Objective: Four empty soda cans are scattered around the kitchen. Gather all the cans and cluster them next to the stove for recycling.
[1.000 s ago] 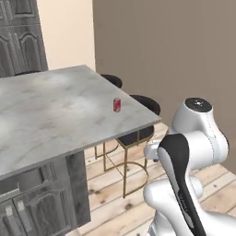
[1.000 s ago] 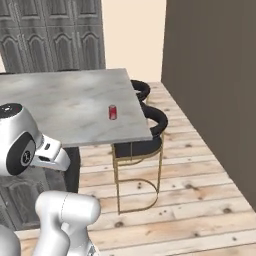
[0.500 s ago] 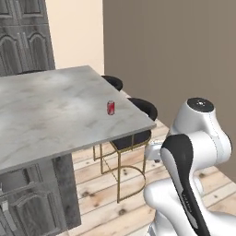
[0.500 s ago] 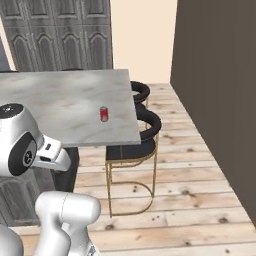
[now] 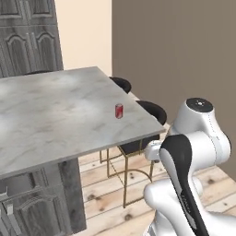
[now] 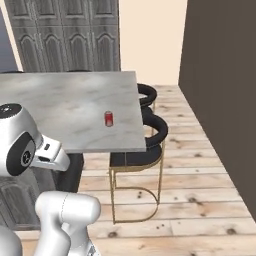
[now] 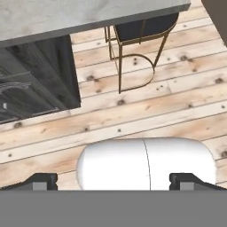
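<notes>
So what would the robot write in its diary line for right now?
phase: approaching | target: soda can upright on marble counter, near stool-side edge | jaws: open, holding nothing | stools: tucked under counter

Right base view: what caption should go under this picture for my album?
A small red soda can stands alone on the grey marble counter, near two black round stools with gold legs.

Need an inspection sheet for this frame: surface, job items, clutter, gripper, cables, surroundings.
Surface: grey marble counter, overhanging dark cabinets.
Job's things: one red soda can upright near the counter's stool-side edge; stove nothing seen.
Clutter: nothing seen.
Grippers: gripper open, fingertips wide apart, holding nothing, pointing down at the plank floor.
Cables: nothing seen.
Surroundings: two black stools with gold frames under the overhang, brown wall beside them.
</notes>
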You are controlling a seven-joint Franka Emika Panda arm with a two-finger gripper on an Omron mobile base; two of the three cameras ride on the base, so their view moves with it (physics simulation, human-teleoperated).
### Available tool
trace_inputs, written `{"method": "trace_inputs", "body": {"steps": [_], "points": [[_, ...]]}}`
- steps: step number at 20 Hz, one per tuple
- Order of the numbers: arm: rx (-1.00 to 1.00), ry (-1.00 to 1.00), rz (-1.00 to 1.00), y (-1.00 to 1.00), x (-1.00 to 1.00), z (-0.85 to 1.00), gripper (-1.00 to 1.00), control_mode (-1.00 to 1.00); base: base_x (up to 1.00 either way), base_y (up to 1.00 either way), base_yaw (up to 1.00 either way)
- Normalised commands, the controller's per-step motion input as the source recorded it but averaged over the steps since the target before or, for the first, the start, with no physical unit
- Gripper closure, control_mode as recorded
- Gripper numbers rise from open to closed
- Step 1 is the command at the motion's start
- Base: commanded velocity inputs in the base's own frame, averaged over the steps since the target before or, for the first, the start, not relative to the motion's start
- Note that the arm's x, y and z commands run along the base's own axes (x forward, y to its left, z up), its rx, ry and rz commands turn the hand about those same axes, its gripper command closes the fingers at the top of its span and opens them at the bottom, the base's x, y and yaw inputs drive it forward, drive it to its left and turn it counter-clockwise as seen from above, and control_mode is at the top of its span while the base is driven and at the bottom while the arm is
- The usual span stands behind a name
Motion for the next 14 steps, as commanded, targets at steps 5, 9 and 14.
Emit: {"method": "trace_inputs", "body": {"steps": [5,9,14], "points": [[0.0,0.0,0.0,0.0,0.0,0.0,-1.0,1.0,0.48,-0.01,0.1],[0.0,0.0,0.0,0.0,0.0,0.0,-1.0,1.0,0.44,-0.09,0.1],[0.0,0.0,0.0,0.0,0.0,0.0,-1.0,1.0,0.36,-0.34,0.11]]}}
